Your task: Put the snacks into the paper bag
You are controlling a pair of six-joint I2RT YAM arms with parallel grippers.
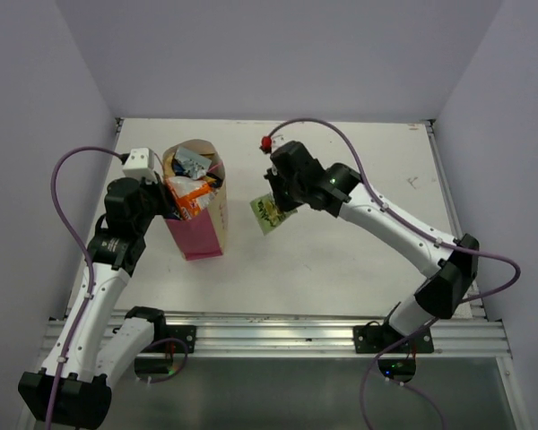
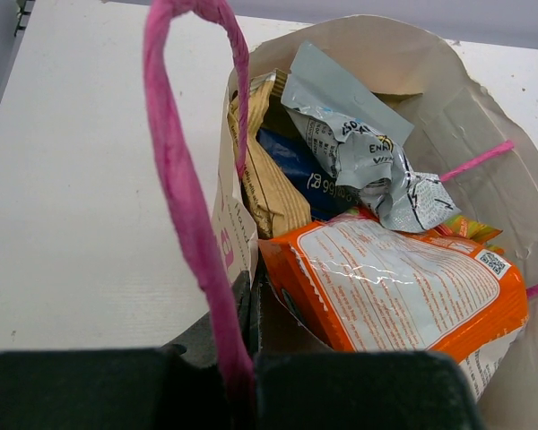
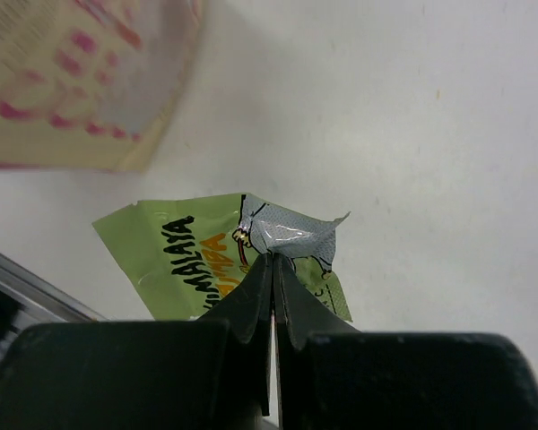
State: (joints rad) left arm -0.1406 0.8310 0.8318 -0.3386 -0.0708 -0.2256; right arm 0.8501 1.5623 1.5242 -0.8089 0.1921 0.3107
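Table [image 1: 341, 260]: white, walled in pale panels. A small red part [image 1: 266, 141] is seen on the right arm's wrist. Nothing is seen between the small green packet [image 1: 268, 215] and the paper bag [image 1: 200, 235]; they are near, not touching.

Right gripper [image 1: 278, 199]: jaws fully closed, the packet's crumpled top edge [image 3: 287, 235] pinched between them. The packet clears the table.

Left gripper [image 2: 251, 300]: jaws closed on the bag's near rim, beside the pink cord handle [image 2: 184, 197].

The bag is held upright and is well filled: orange-red pack [image 2: 394, 278] nearest, silver-blue packet [image 2: 359, 143] above it, dark blue chip bag [image 2: 296, 170] and tan chip bag [image 2: 269, 188] behind.
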